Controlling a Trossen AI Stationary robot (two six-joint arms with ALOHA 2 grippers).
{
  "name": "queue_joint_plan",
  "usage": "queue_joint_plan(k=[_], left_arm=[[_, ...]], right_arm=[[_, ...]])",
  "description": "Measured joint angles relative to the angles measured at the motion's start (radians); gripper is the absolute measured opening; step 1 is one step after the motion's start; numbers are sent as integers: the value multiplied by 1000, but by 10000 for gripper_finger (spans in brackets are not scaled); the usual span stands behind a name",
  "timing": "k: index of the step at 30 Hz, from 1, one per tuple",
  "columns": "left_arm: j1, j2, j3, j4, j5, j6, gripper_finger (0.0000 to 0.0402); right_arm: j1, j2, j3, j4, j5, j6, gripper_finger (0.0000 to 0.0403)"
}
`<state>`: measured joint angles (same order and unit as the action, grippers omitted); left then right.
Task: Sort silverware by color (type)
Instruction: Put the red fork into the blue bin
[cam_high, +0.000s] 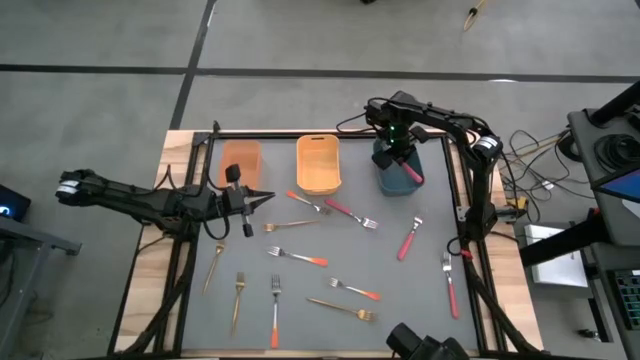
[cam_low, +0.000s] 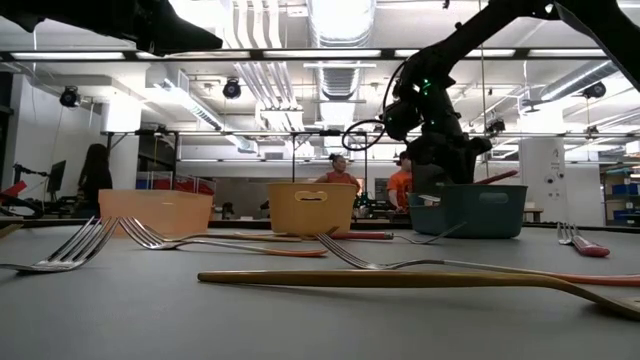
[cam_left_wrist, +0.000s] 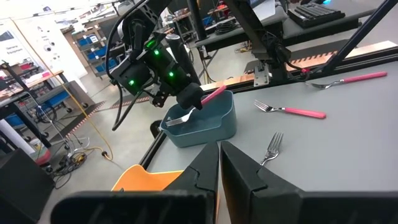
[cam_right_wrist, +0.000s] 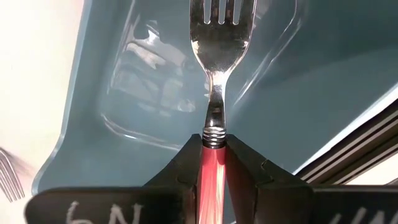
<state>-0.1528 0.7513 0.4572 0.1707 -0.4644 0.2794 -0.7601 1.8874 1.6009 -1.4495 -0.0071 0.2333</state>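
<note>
Placing step in hand: right gripper (cam_right_wrist: 214, 163) clamped on a pink-handled fork (cam_right_wrist: 215, 81), tines down inside the blue bin (cam_high: 400, 172) at the table's far right. Next: open, then lift straight up past the bin wall. Left gripper (cam_high: 262, 198) shut, empty, hovering beside the orange bins (cam_high: 318, 165); remaining forks (cam_high: 297, 257) scattered mid-table, well apart.

High cam looks straight down, low cam sits level; both catch the blue bin (cam_high: 398, 172), right wrist cam hugs it.
</note>
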Motion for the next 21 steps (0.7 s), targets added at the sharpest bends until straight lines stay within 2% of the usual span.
queue_joint_plan(k=[15,21], left_arm=[[0,0,0,0,0,0,0],[0,0,0,0,0,0,0]], right_arm=[[0,0,-1,8,-79,-1,38],[0,0,-18,18,-80,-1,38]])
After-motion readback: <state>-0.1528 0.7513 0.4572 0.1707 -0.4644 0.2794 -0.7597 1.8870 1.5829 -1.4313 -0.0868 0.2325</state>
